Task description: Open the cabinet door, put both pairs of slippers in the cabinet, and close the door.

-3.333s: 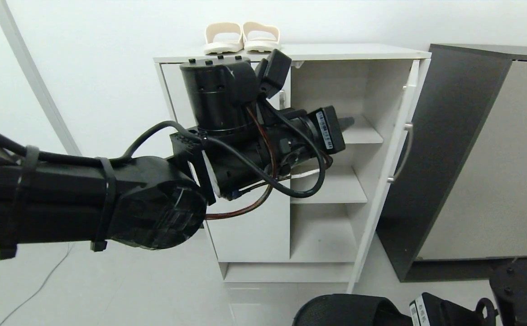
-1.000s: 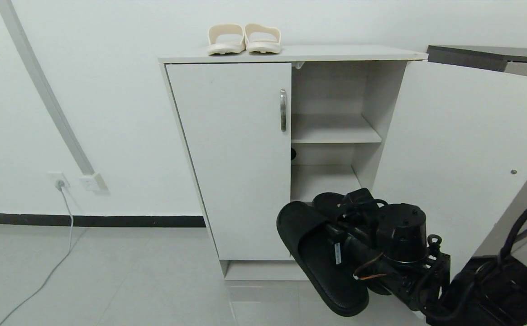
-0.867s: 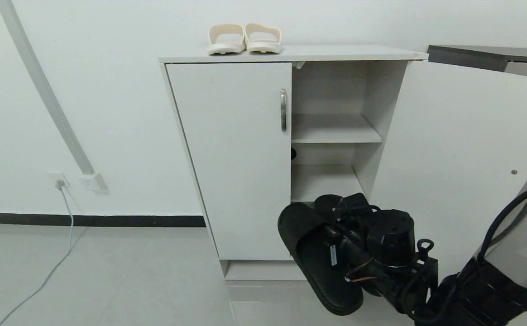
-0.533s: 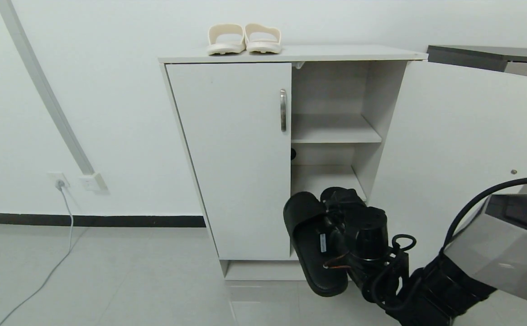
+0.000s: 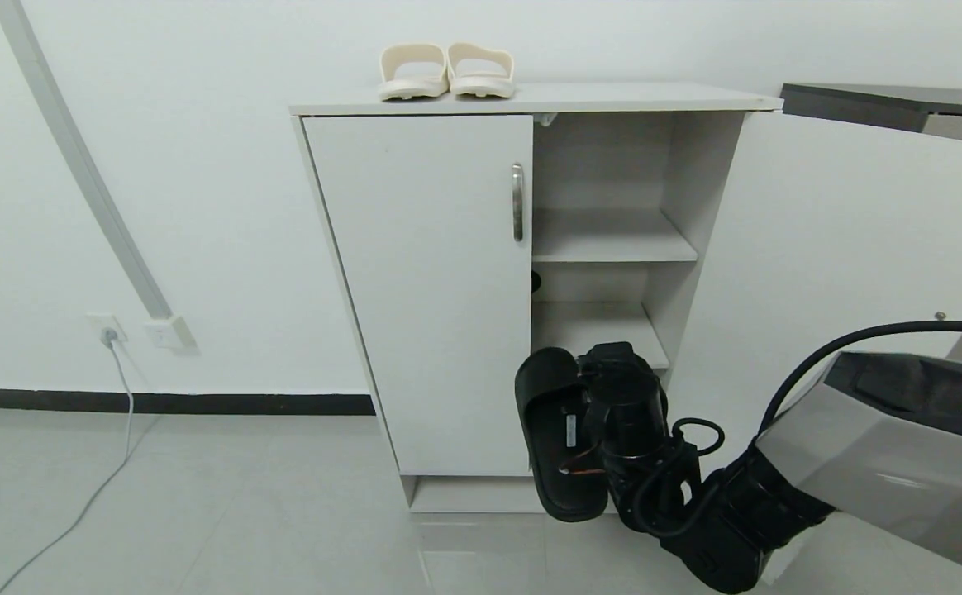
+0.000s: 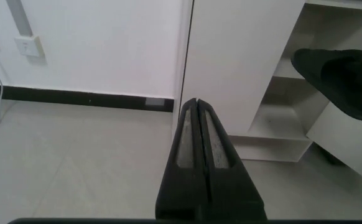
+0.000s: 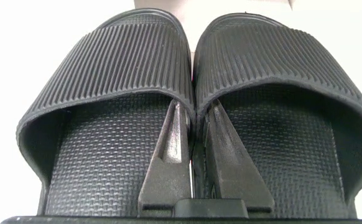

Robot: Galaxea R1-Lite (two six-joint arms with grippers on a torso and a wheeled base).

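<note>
gripping the black slippers (image 7: 125, 68) with my right gripper (image 7: 194, 109), one finger inside each strap and the inner sides pinched between them, i hold the pair low at the open right half of the cabinet (image 5: 415, 289), just in front of the bottom compartment, beside the swung-out door (image 5: 820, 273). my left gripper (image 6: 197, 106) is pressed flat together on nothing, and the beige slippers (image 5: 446, 70) sit side by side on the cabinet top

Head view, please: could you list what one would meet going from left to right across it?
From the left: wall socket → closed cabinet door → black slippers → open cabinet door.
</note>
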